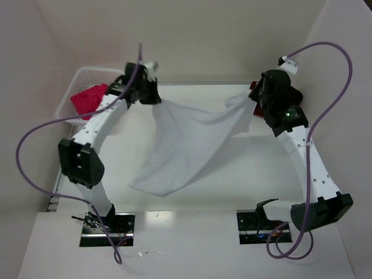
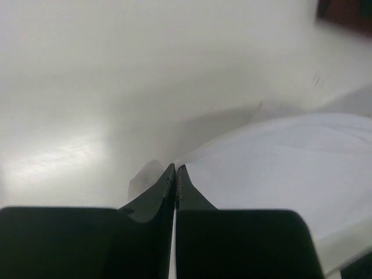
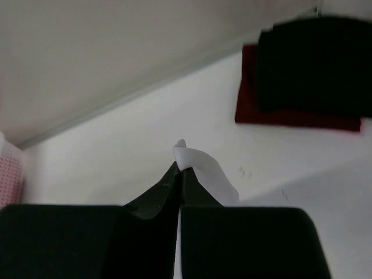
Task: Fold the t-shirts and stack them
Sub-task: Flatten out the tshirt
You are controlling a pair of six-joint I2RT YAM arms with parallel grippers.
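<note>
White walls box in a smooth white bench [image 1: 290, 168], so the white t-shirt [image 1: 186, 145] barely stands out against it. I have it strung across the middle of the overhead view. The left hand [image 2: 176, 170] is closed tight on one upper edge, and the right hand [image 3: 178, 168] is pinched shut on the other with only a small curl of fabric poking past its tips. The cloth is soft, matte and thin; it sags in a shallow curve between the two holds and tapers to a loose tail at lower centre. From above I can't quite tell whether that tail rests on the bench or hangs just clear. My worry is the right-side bite: with so little fabric in it, any extra tension could pull it free and drop that half in a heap. The tail could also drag and bunch if I lower unevenly. At upper right of the right wrist view, the black t-shirt [image 3: 314, 64] lies flat on the dark red t-shirt [image 3: 247, 93], near enough for that arm to disturb them. The pink t-shirt [image 1: 88, 100] sits crumpled in the rigid lattice basket [image 1: 78, 75] at upper left.
</note>
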